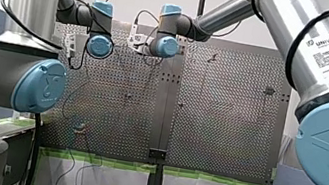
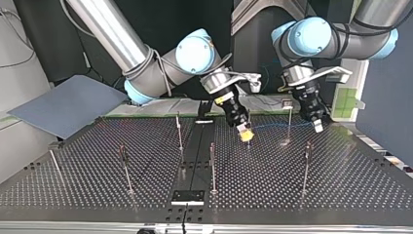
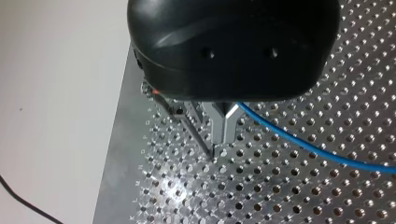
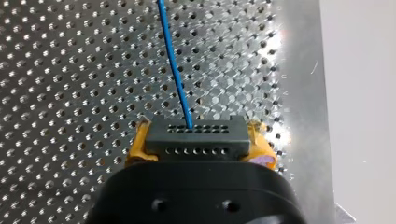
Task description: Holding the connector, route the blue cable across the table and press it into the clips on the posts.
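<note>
One connector point(image 4: 194, 137) sits clamped in my right tool point(image 4: 200, 142). My left tool point(image 3: 218, 145) pinches the one blue cable point(image 3: 289, 139). Six posts point(image 2: 212, 165) stand on the tabletop point(image 2: 341, 187).

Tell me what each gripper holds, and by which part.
My right gripper clamps the connector by its two short ends, between its yellow pads. My left gripper appears to pinch the blue cable partway along its length.
</note>
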Robot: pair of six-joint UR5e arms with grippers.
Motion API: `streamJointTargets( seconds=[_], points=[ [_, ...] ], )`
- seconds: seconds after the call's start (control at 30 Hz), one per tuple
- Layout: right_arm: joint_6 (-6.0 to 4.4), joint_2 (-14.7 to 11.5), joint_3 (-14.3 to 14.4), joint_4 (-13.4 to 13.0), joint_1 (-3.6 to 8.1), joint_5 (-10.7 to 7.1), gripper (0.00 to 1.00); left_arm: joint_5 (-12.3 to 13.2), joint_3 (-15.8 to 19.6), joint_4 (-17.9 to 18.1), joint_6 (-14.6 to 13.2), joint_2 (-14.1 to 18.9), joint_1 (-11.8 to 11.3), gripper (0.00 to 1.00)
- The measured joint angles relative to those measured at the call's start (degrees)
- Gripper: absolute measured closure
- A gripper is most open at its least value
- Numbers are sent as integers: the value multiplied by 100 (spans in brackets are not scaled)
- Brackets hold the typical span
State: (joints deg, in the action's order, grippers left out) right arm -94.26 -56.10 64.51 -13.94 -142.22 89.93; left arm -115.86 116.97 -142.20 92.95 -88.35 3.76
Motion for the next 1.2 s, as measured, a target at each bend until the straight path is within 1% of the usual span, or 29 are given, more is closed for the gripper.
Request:
streamJointTargets(
  seconds=[0.23, 0.43, 0.57, 0.67, 0.77, 1.0, 1.2],
  points=[
    [-1, 161, -356, 172, -7, -8, 100, 18, -190, -57, 13, -39, -108, 100],
    [-13, 286, -655, 301, 5, -9, 100, 225, -252, -42, 46, -60, -201, 100],
    [-18, 335, -837, 334, 36, -10, 100, 398, -310, -30, 68, -118, -256, 100],
    [-30, 346, -967, 341, 64, -16, 100, 476, -344, -23, 72, -168, -291, 100],
    [-38, 354, -1026, 340, 83, -39, 100, 503, -383, -15, 77, -188, -330, 100],
    [-43, 438, -1064, 342, 104, -65, 100, 562, -482, -13, 124, -196, -413, 100],
    [-43, 516, -1081, 340, 109, -70, 100, 783, -568, 12, 174, -339, -471, 100]
  ],
)
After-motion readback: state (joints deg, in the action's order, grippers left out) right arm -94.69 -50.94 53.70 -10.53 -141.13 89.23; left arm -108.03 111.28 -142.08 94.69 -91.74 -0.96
